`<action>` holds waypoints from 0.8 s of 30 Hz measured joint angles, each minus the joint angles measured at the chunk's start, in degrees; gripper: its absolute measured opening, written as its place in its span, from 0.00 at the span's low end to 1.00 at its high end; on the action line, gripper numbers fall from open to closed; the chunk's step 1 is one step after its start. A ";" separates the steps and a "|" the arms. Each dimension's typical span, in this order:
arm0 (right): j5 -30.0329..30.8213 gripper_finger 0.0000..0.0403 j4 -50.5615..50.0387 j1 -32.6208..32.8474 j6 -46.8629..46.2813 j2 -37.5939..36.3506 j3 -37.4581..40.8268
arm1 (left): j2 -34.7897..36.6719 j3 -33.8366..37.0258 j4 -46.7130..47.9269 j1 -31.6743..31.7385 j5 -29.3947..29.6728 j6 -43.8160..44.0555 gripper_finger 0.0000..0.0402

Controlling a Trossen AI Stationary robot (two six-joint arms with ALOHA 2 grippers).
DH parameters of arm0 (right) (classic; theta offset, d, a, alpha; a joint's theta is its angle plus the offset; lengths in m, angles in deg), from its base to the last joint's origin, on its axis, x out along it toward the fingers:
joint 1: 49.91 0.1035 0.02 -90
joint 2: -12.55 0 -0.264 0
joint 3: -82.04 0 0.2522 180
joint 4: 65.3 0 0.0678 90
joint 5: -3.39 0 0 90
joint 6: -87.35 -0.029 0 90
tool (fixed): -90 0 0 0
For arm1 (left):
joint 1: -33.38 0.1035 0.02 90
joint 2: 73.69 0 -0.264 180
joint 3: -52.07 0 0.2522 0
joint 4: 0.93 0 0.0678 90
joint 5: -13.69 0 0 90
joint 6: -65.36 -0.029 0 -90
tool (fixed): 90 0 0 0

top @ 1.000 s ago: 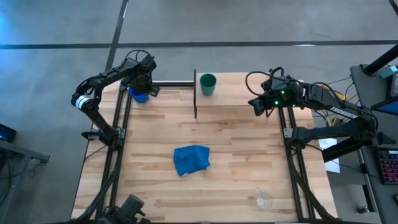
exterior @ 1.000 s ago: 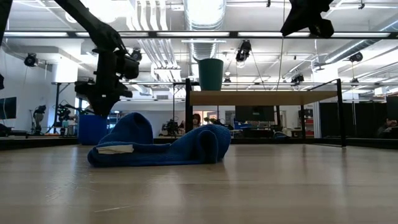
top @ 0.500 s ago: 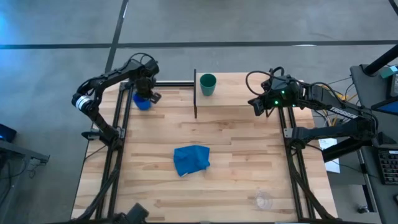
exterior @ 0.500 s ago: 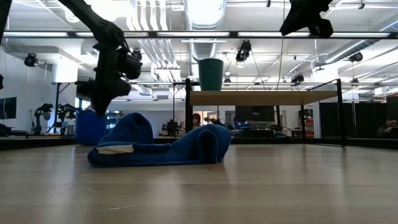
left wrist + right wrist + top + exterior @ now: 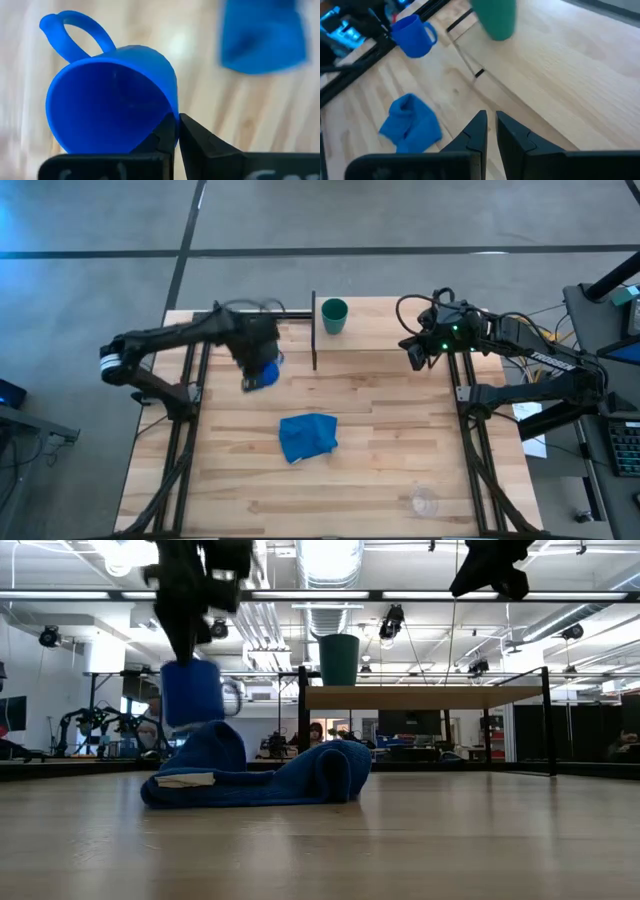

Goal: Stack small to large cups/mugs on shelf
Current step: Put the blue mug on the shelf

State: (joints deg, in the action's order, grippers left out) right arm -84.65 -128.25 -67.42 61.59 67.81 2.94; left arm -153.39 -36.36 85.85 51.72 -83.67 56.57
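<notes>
Blue handled plastic mug (image 5: 263,370) is now off the table's far left corner, pinched at its rim by the left gripper (image 5: 256,364) and carried toward the light wooden shelf (image 5: 385,330). Dark green cup (image 5: 334,315) already stands there; the right gripper (image 5: 412,352) waits nearly closed, empty.

You've got three vessels out there, one dark green cup (image 5: 334,315), one blue mug (image 5: 264,370) and one clear glass (image 5: 424,502), plus one blue cloth (image 5: 308,436), one shelf (image 5: 400,330) and two arms.
</notes>
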 joint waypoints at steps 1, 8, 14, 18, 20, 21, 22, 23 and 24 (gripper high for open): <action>-0.56 0.08 0.12 0.02 0.83 0.00 0.00 | 0.75 -0.34 0.00 -2.74 -0.26 -1.44 0.00; -0.83 0.08 3.81 0.00 3.63 0.02 0.00 | 2.93 -4.86 -4.28 -15.68 -0.30 2.68 0.00; -6.11 0.08 9.12 0.00 3.47 1.07 0.00 | 0.90 -9.94 -9.29 -17.72 0.35 4.36 0.00; -21.17 0.08 13.83 0.32 3.65 3.86 0.00 | -1.05 -13.34 -9.47 -17.72 0.37 3.51 0.00; -25.53 0.08 16.11 1.40 3.36 5.82 0.00 | -1.79 -14.94 -9.62 -17.72 0.37 3.44 0.00; -25.97 0.08 16.76 2.16 3.80 6.90 0.00 | -2.11 -15.58 -9.57 -17.72 0.37 3.27 0.00; -25.97 0.08 17.32 2.96 4.63 7.97 0.00 | -2.39 -16.18 -9.56 -17.75 0.35 2.58 0.00; -25.99 0.08 17.72 3.72 5.18 9.13 0.00 | -2.45 -16.54 -9.64 -17.83 0.35 2.15 0.00; -26.03 0.08 17.81 4.35 5.41 10.30 0.00 | -2.45 -16.70 -9.59 -17.95 0.35 1.99 0.00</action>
State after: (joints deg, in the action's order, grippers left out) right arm -110.67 -110.44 -63.07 67.00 78.11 2.94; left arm -155.84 -53.06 76.25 33.77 -83.32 58.56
